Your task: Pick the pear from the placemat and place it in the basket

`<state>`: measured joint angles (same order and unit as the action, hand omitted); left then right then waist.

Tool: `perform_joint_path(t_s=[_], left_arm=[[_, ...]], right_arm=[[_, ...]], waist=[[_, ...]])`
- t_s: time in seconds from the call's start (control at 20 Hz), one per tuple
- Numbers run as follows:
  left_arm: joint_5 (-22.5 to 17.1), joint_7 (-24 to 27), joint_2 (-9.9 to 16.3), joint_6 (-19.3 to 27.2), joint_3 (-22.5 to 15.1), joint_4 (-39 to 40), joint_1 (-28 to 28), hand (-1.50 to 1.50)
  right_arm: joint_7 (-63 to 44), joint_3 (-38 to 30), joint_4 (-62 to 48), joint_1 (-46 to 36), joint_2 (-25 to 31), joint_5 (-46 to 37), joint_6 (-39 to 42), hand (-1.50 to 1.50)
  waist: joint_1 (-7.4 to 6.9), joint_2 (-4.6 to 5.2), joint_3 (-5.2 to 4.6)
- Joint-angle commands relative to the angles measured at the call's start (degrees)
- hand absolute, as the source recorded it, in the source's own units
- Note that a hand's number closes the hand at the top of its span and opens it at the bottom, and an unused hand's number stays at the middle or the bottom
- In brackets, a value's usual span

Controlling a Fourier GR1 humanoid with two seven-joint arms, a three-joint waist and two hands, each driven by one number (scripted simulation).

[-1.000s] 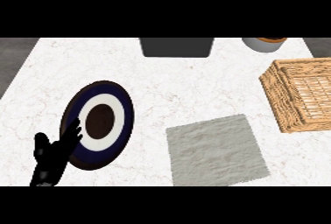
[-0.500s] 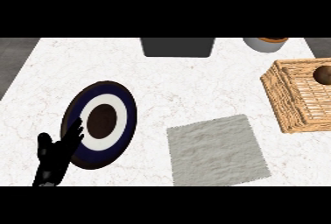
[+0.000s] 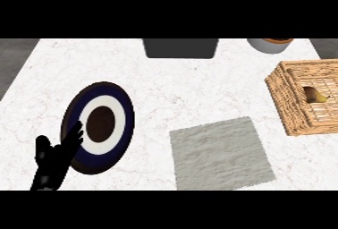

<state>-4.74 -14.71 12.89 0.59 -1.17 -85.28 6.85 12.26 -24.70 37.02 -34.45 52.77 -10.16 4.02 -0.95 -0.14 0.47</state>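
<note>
The pear, yellowish brown, lies inside the wicker basket at the counter's right edge, partly cut off by the view's edge. The grey placemat lies bare at the lower middle. My left hand rests at the lower left with its fingers up and straight, overlapping the rim of a plate. My right hand shows nowhere in the head view.
A round plate with dark blue, white and brown rings lies at the left. A dark grey box stands at the far edge, and a white pot with an orange rim stands at the far right.
The pear has come into sight inside the basket and now lies lower in it than half a second ago. The left hand has not moved.
</note>
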Motion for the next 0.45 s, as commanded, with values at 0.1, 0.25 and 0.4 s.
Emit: perform_joint_path(t_s=[0.1,0.25,0.4], left_arm=[[-0.8,-1.6,0.5,-1.1,1.7,4.7,-1.2,0.0],[-1.0,-0.5,0.8,-2.1,1.8,5.3,-0.2,0.0],[0.0,-2.7,0.1,-0.7,1.2,3.2,-0.5,0.0]], right_arm=[[-1.2,-5.6,-7.6,-2.8,5.3,4.1,3.2,-1.5],[2.7,-8.4,-12.6,-0.3,8.6,4.7,3.1,-1.5],[3.8,-8.6,-16.8,0.2,12.1,4.1,5.4,-1.5]], waist=[[0.32,0.5,-0.41],[0.28,0.66,-0.34],[-0.19,0.69,-0.3]])
